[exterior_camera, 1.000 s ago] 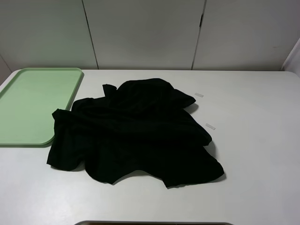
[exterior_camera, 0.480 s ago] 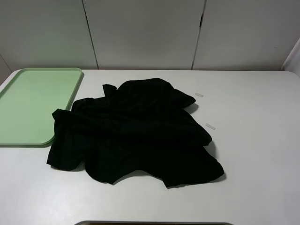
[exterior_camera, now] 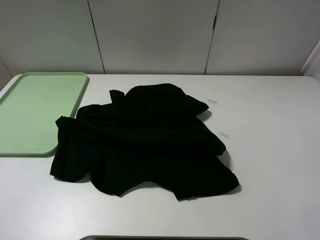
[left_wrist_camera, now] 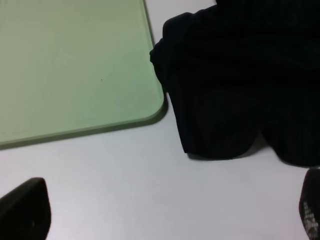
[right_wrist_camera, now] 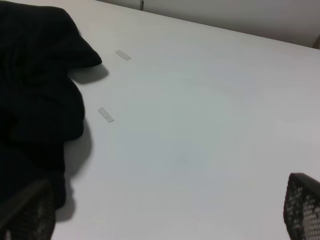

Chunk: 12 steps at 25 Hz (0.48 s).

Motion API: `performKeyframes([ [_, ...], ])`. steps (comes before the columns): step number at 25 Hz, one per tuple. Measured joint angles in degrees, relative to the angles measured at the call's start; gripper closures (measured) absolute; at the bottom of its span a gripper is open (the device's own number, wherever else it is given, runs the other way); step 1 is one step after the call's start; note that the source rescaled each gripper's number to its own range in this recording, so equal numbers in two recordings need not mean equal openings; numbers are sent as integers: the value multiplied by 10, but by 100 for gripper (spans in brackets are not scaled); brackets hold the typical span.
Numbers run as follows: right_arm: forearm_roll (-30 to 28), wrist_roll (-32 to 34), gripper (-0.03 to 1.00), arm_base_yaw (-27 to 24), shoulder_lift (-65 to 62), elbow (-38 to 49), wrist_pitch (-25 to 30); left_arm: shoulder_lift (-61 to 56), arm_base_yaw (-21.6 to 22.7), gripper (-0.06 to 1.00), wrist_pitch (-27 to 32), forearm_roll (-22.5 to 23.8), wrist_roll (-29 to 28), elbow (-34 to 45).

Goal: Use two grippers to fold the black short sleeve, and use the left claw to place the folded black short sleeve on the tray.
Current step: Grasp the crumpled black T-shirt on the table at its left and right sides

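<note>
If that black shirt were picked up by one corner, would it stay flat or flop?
Probably flop: the black short sleeve lies crumpled in overlapping folds on the table, so it looks limp. It seems thin, so likely light. Pushed, it would probably bunch up rather than slide.

Left gripper (left_wrist_camera: 168,205): only my two fingertips (left_wrist_camera: 25,210) are in shot. Both are black, matte, with blunt rounded ends. One looks smooth and soft-focus. The other has a faint pale dot pattern on its face.

Right gripper (right_wrist_camera: 165,207): same black fingers (right_wrist_camera: 302,207), with a fine grid of small dots over the inner faces, clearer here. One tip reads greyer and is blurred. Edges are rounded, corners softened.
</note>
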Motion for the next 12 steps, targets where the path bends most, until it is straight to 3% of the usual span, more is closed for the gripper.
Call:
performKeyframes([
  [8, 0, 0, -3, 0, 0, 0, 0, 0, -1, -5, 0, 0, 0, 0],
  [12, 0, 0, -3, 0, 0, 0, 0, 0, -22, -5, 0, 0, 0, 0],
])
